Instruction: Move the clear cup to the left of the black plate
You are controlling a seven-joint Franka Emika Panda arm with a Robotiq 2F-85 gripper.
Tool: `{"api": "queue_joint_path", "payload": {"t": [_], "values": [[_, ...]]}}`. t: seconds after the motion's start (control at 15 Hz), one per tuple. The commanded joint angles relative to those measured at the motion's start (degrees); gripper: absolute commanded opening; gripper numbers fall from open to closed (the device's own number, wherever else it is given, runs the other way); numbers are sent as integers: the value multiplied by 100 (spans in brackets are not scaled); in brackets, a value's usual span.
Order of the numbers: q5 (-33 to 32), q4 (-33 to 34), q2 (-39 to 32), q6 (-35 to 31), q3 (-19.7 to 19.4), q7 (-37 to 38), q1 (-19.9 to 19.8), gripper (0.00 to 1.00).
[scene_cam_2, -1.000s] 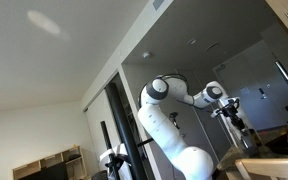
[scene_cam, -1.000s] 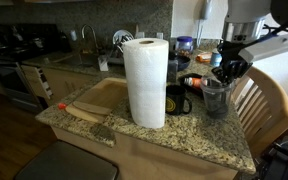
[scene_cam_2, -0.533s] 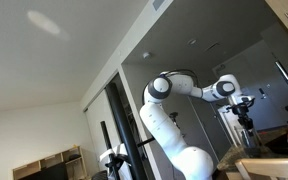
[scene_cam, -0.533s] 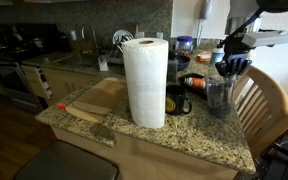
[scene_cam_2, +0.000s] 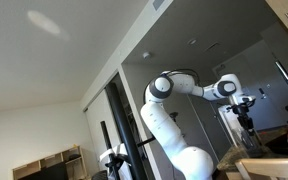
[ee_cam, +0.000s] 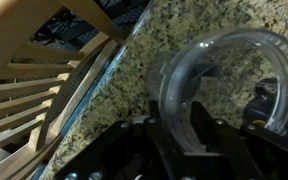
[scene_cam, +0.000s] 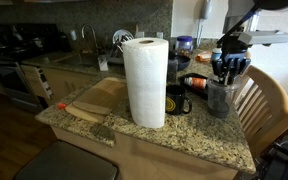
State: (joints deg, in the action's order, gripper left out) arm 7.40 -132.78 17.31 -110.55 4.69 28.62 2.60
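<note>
The clear cup (scene_cam: 219,97) stands upright on the granite counter near its right end, next to the black mug (scene_cam: 179,100). My gripper (scene_cam: 229,70) points down at it from above. In the wrist view the cup's round rim (ee_cam: 234,60) fills the right half. My gripper's fingers (ee_cam: 182,140) are opening at its near wall, one inside and one outside. In an exterior view the arm and gripper (scene_cam_2: 246,116) show, and so does the cup. The black plate lies behind the mug.
A tall paper towel roll (scene_cam: 145,82) stands mid-counter, with a wooden cutting board (scene_cam: 99,98) to its left. A wooden chair (scene_cam: 259,105) stands close beside the counter edge and also shows in the wrist view (ee_cam: 34,90). Clutter (scene_cam: 194,80) lies behind the mug.
The gripper swung from a tilted pose to straight above the cup, then opened a little. The cup has shifted slightly.
</note>
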Motion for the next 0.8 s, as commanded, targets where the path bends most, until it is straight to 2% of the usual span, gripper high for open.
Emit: {"api": "queue_joint_path", "payload": {"t": [0.0,0.27,0.53,0.73], "values": [[156,133,-127,-115,70,86,-66,70],[76,30,132,-214,117,360,-95,98],[-402,-140,787,-581,434,1525,-157,100],[-445,-52,1342,-500,680,2561,-159,100]]}}
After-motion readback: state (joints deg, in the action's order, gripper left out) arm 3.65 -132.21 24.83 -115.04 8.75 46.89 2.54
